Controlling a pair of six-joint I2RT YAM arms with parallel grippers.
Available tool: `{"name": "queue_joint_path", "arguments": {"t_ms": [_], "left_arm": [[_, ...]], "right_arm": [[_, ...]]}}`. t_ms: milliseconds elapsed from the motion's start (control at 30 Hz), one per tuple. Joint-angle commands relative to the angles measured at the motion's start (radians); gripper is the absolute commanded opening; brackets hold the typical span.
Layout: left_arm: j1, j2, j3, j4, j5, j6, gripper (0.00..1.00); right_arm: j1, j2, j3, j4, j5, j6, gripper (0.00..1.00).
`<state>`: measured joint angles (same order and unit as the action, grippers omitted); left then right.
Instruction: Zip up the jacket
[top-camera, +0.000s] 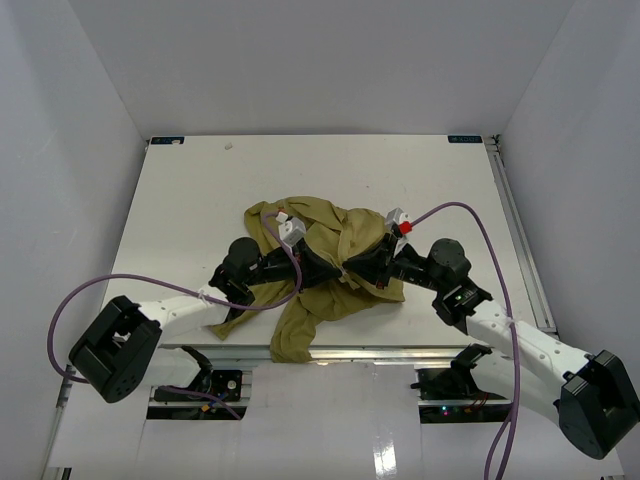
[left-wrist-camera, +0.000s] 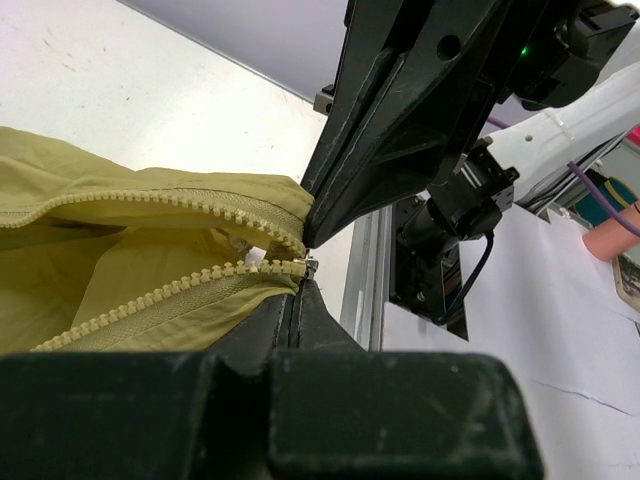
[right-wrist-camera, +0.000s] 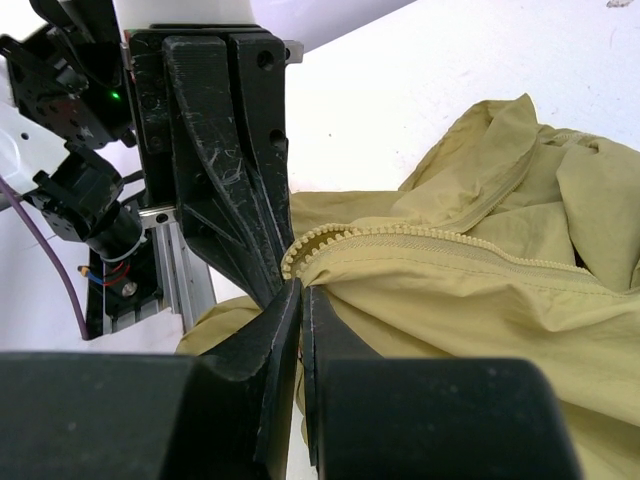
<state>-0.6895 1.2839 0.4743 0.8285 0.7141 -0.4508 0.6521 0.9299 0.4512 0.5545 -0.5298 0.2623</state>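
The olive-green jacket (top-camera: 330, 225) lies crumpled at the middle of the white table, one sleeve (top-camera: 290, 340) hanging over the near edge. Both grippers meet nose to nose at its front. In the left wrist view my left gripper (left-wrist-camera: 300, 285) is shut on the end of the lower zipper row (left-wrist-camera: 170, 290), where a small metal piece shows at the tips. The upper row (left-wrist-camera: 180, 205) runs apart from it. My right gripper (right-wrist-camera: 303, 292) is shut on the jacket's edge just under the curled zipper teeth (right-wrist-camera: 320, 240). In the top view the left gripper (top-camera: 335, 268) and right gripper (top-camera: 352, 266) almost touch.
The white table (top-camera: 200, 190) is walled in on three sides. A metal rail (top-camera: 400, 350) runs along its near edge. Purple cables (top-camera: 470, 215) loop from both wrists. The right arm's body (left-wrist-camera: 450, 200) fills the space behind the zipper in the left wrist view.
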Motion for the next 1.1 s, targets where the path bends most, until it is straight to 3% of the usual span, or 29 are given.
{"name": "queue_joint_path", "arguments": {"t_ms": [0, 133, 767, 967, 1067], "left_arm": [[-0.002, -0.052, 0.049, -0.164, 0.02, 0.101, 0.0], [-0.002, -0.046, 0.079, -0.258, 0.011, 0.154, 0.0], [-0.002, 0.021, 0.115, -0.358, 0.027, 0.245, 0.0], [0.0, 0.03, 0.116, -0.338, -0.05, 0.205, 0.0], [0.004, 0.039, 0.13, -0.344, -0.081, 0.179, 0.0]], "right_arm": [[0.001, 0.004, 0.059, 0.056, -0.002, 0.005, 0.08], [0.0, 0.01, 0.083, 0.045, -0.004, 0.002, 0.08], [0.001, 0.093, 0.176, 0.025, 0.002, -0.011, 0.08], [0.001, 0.115, 0.158, -0.01, -0.001, -0.02, 0.08], [0.0, 0.109, 0.129, -0.018, 0.011, -0.02, 0.15]]}}
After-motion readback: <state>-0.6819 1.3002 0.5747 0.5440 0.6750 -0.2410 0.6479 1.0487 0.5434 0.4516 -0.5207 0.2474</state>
